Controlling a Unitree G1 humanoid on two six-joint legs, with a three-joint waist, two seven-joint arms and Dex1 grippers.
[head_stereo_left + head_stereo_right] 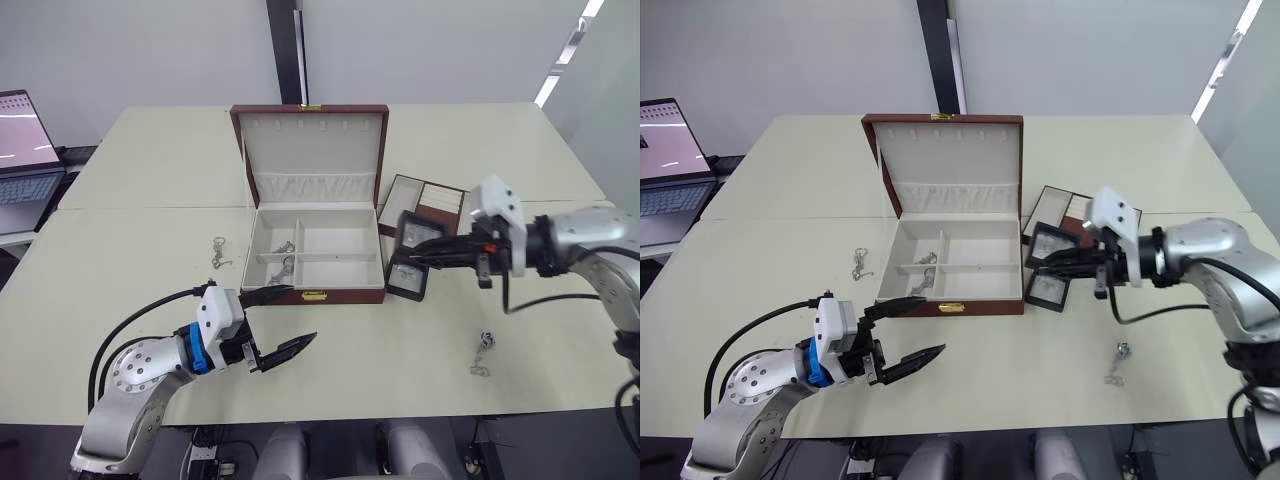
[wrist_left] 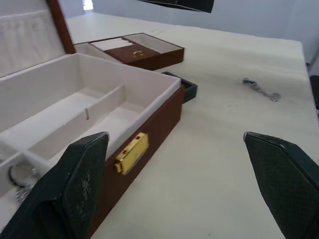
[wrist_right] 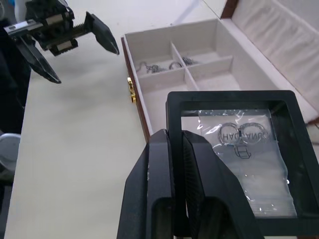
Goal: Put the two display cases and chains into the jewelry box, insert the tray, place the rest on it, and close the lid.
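The jewelry box stands open at the table's middle, its lid upright. Chains lie in its left compartments. My right gripper is shut on one display case by its edge, holding it just off the box's right side and above the second display case, which lies on the table. One loose chain lies left of the box, another on the right front. The tray sits right of the box. My left gripper hangs open in front of the box's gold clasp.
A laptop stands on a side table at the far left. A black cable loops off my left arm over the table's front. Bare tabletop stretches in front of the box.
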